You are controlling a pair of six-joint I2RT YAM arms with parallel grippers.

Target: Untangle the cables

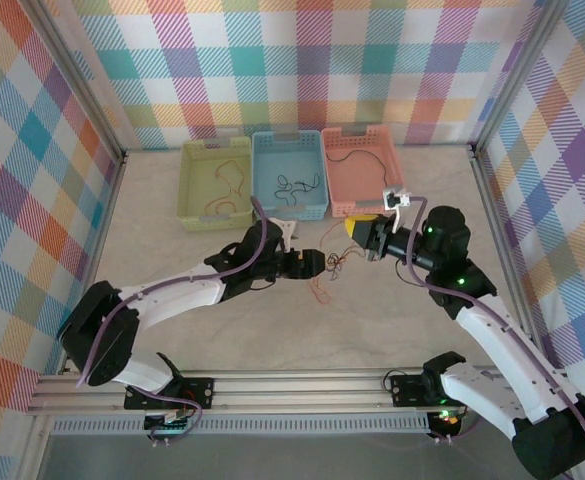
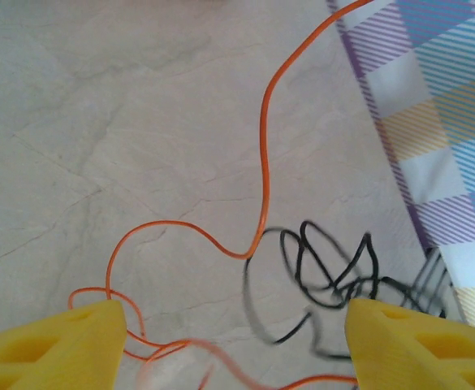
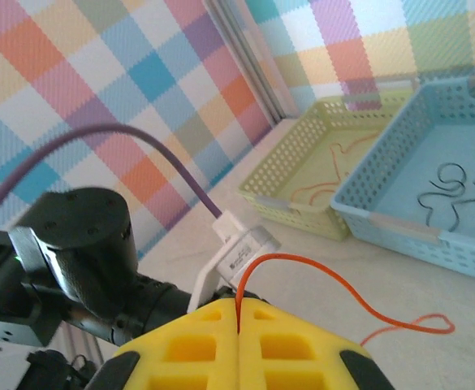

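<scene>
Left gripper and right gripper yellow. Orange cable at right gripper's tips; black cable just ahead of left gripper. Beyond both: lime basket, blue basket, salmon basket. Table cream, faintly marbled. Walls pastel plaid. Arm lead purple.

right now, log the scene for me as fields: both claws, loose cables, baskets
left claw: open, reaching toward the tangle, gripping nothing
right claw: shut on an orange cable
tangle: orange and black cable looped together in the air, between the claws
yellow-green basket: holds an orange wire
blue basket: holds black wire
pink basket: holds a long black wire
</scene>
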